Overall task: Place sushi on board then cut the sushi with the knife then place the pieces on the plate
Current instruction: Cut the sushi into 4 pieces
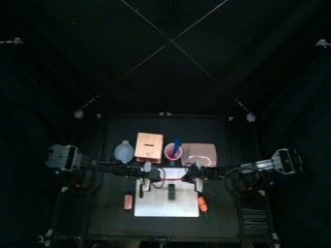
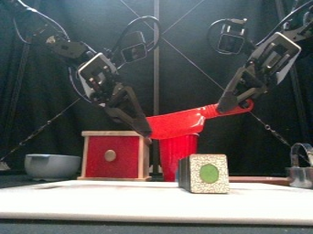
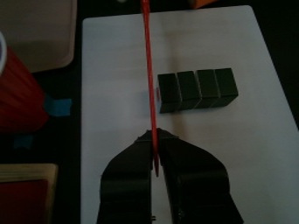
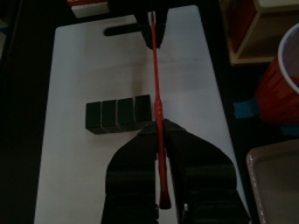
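sushi (image 3: 198, 89) on board (image 3: 222, 149), cup (image 4: 284, 79) behind, knife (image 4: 156, 87) above

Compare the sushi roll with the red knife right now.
The sushi roll lies on the white board; the red knife is held in the air, clamped by the left gripper at one end and the right gripper at the other. The roll is a short row of dark green blocks; the knife is long, thin and red. Shared: both are over the board.

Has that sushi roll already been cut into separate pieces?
No, the sushi roll lies as one row of joined dark green blocks on the white board, with no gaps between them.
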Controlling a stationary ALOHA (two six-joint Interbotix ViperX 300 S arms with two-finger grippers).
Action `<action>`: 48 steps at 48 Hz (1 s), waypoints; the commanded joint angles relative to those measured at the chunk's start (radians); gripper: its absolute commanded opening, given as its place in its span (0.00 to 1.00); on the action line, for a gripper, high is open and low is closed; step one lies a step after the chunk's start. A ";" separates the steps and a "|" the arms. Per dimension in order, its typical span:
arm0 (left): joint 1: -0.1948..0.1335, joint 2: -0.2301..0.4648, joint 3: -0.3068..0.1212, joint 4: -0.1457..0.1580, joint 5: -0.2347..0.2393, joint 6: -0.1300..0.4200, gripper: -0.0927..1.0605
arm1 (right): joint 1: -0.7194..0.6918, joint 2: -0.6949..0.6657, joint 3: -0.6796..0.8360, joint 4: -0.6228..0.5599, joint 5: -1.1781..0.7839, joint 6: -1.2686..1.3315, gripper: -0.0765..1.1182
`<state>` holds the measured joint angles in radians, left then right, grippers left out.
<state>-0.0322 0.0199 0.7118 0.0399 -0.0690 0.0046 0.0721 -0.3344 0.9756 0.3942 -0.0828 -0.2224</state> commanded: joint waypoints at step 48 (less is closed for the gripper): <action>-0.074 0.097 -0.110 -0.023 -0.005 -0.002 0.42 | 0.060 0.063 -0.006 0.123 0.051 0.002 0.36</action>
<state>-0.1058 0.1304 0.6381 0.0169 -0.0675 0.0000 0.1335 -0.2592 0.9802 0.5154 -0.0276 -0.2224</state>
